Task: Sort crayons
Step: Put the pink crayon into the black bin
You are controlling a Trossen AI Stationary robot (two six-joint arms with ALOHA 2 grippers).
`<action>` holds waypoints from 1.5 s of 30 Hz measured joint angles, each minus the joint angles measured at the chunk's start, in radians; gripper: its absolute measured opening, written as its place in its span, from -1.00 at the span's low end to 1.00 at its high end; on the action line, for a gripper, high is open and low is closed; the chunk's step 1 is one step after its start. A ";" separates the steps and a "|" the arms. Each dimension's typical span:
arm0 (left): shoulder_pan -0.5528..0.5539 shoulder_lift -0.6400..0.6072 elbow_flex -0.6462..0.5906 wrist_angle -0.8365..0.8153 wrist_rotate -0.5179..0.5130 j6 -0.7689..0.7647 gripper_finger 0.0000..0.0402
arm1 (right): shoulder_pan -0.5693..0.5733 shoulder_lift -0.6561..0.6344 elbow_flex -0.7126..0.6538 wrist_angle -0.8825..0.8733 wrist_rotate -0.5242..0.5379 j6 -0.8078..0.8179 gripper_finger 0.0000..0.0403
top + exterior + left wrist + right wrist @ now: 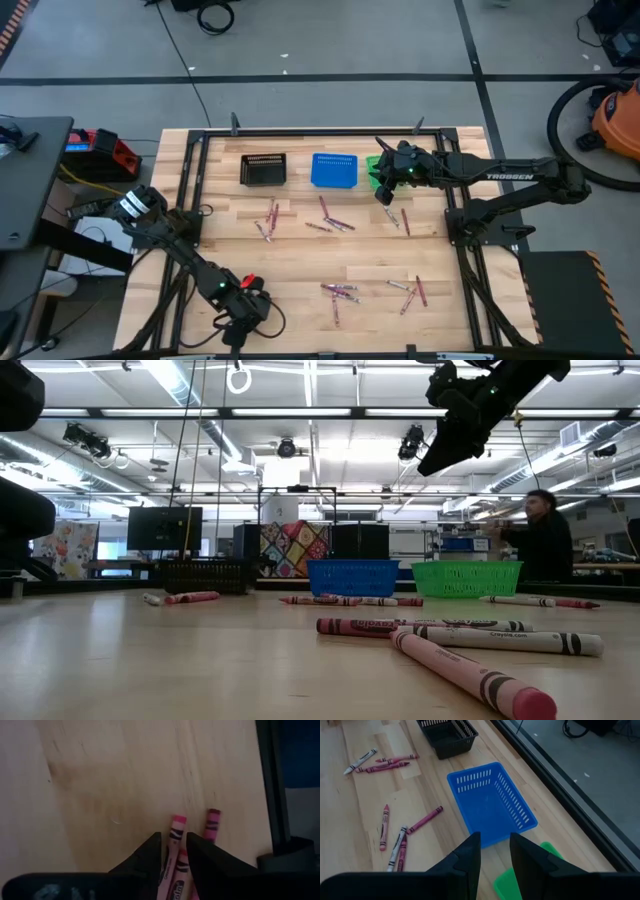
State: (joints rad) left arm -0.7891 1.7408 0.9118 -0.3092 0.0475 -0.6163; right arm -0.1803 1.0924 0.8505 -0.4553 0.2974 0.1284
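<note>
Red, pink and pale crayons lie in loose groups on the wooden table, at the middle left [268,222], the middle [330,222] and the near right [340,292]. A black basket [263,170], a blue basket [334,170] and a green basket [372,175] stand in a row at the far side. My left gripper [240,310] is at the near left, open around a pink crayon [176,827]. My right gripper [385,188] hangs high over the green basket [520,880], open and empty. My left gripper has the pink crayon between its two fingers, which lie along it; its wrapped end [178,821] sticks out past the fingertips. A second, magenta crayon [213,822] shows beside the outer side of one finger [205,852]. Whether that one is touched, I cannot tell.
A black frame rail [272,795] runs close beside my left gripper. More crayons lie at the far right [398,218] and near right [412,290]. In the low view, crayons [470,670] lie close to the camera and a person [540,540] stands in the room behind.
</note>
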 joint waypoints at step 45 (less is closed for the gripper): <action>0.074 -0.005 -0.002 -0.172 -0.084 -0.018 -0.92 | 0.000 0.000 0.000 0.004 0.005 0.000 -0.44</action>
State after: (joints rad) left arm -0.7150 1.7359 0.9093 -0.4810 -0.0360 -0.6346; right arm -0.1805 1.0924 0.8505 -0.4511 0.3027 0.1287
